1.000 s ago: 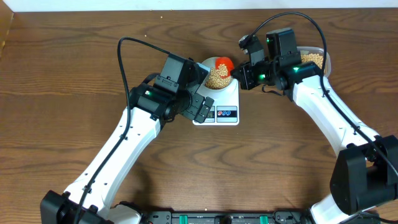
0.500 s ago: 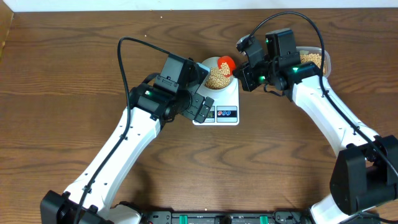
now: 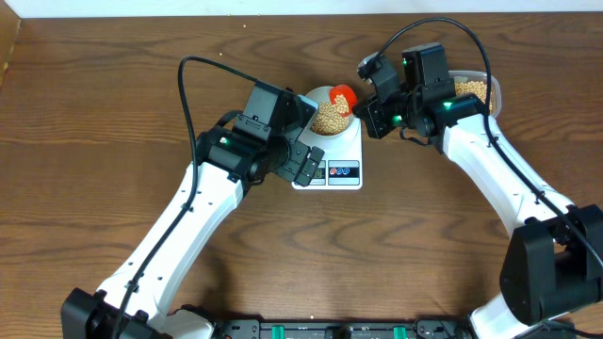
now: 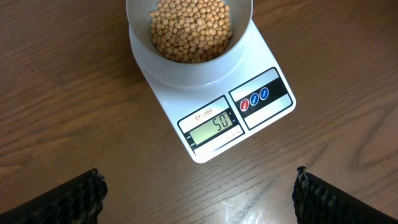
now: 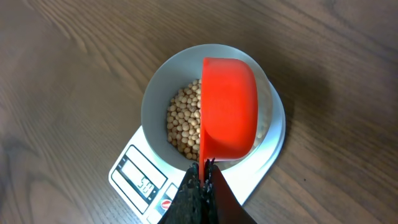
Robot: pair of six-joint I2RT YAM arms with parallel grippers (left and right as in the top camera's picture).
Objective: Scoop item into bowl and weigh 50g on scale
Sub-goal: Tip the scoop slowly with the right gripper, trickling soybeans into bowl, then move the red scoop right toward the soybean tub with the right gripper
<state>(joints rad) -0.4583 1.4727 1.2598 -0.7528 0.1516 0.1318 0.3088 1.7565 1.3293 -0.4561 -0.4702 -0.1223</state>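
Observation:
The pale bowl stands on the white scale, and tan beans fill its bottom. The scale's display reads 50. My right gripper is shut on the handle of an orange-red scoop. The scoop hangs over the right half of the bowl with its back toward the camera, above the beans. My left gripper stands open over bare table in front of the scale's display edge, nothing between its fingers. From overhead, the scoop sits over the bowl.
A clear plastic tub holding more beans stands at the back right, partly hidden behind my right arm. Both arms crowd the scale from left and right. The brown wooden table stretches to either side.
The right gripper and the scoop turned slightly over the bowl a second ago, then held still. The left arm has not moved.

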